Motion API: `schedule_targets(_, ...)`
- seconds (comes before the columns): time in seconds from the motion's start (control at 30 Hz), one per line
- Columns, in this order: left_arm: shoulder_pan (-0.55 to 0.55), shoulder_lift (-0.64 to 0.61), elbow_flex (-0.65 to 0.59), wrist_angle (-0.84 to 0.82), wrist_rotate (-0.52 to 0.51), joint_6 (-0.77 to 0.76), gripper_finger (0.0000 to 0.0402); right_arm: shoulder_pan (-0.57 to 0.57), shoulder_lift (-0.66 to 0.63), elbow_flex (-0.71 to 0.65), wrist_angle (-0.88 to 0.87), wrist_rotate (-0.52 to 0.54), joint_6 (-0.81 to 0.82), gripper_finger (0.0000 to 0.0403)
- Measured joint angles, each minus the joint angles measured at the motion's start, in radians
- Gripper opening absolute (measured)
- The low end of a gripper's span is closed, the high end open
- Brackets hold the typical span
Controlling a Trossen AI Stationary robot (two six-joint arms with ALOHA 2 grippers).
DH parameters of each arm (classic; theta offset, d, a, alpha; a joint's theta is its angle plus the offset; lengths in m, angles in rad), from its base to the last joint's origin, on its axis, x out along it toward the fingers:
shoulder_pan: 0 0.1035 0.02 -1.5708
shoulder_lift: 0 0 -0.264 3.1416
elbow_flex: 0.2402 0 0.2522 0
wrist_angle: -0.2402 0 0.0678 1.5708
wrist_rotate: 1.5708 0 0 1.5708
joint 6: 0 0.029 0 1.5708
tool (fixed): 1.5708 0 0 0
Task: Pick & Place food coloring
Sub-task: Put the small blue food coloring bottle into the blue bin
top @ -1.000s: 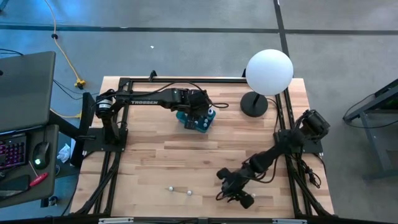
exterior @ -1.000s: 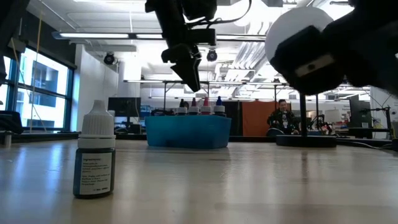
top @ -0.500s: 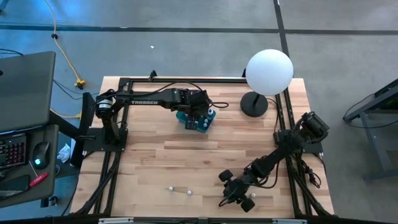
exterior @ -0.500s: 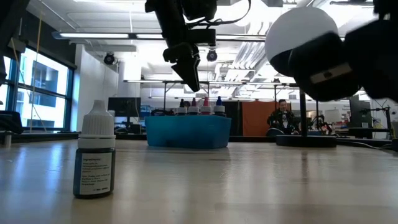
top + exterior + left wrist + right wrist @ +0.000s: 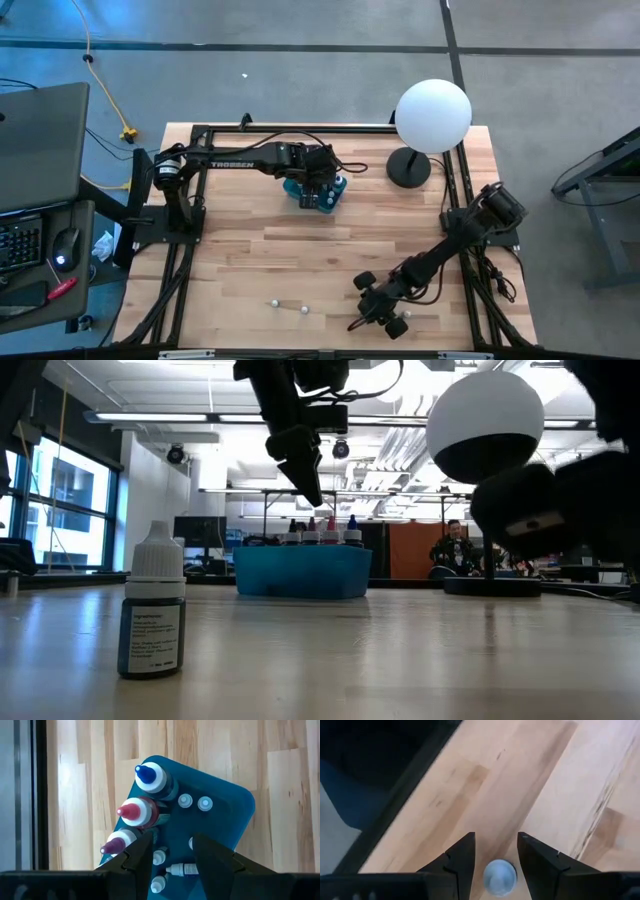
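Note:
The food coloring bottles stand and lie in a teal box (image 5: 220, 820), (image 5: 297, 191), (image 5: 302, 572); three larger ones with blue, red and purple tips (image 5: 131, 812) stand along one side. My left gripper (image 5: 172, 842), (image 5: 322, 183), (image 5: 305, 480) hangs open above that box, touching nothing. My right gripper (image 5: 496, 845), (image 5: 383, 312) is open near the table's near edge, its fingers on either side of a white bottle cap (image 5: 500, 877). Two more small bottles (image 5: 272, 303), (image 5: 303, 309) sit on the wood to its left. One dark bottle (image 5: 152, 615) stands upright on its base.
A white globe lamp (image 5: 432, 115), (image 5: 485, 425) stands on a black round base at the far right of the table. Black frame rails (image 5: 455, 200) run along the table's sides. Bare wood lies between the teal box and the near bottles. A person sits in the room behind.
My right gripper has moved a little toward the table's near edge and come down; in the low view its arm has sunk from the top of the picture to mid-height. The left arm has stayed still above the box.

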Motion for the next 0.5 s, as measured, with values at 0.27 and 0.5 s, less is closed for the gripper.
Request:
schedule_targets(0.27,0.0,0.0,0.0,-0.001,0.0,-0.001,0.0133,0.0,0.015,0.0,0.002,0.064,-0.025,0.0112)
schedule_targets(0.5,-0.001,-0.037,0.002,-0.048,-0.02,-0.028,0.0133,-0.019,0.015,0.0,0.005,0.051,0.031,0.0059)
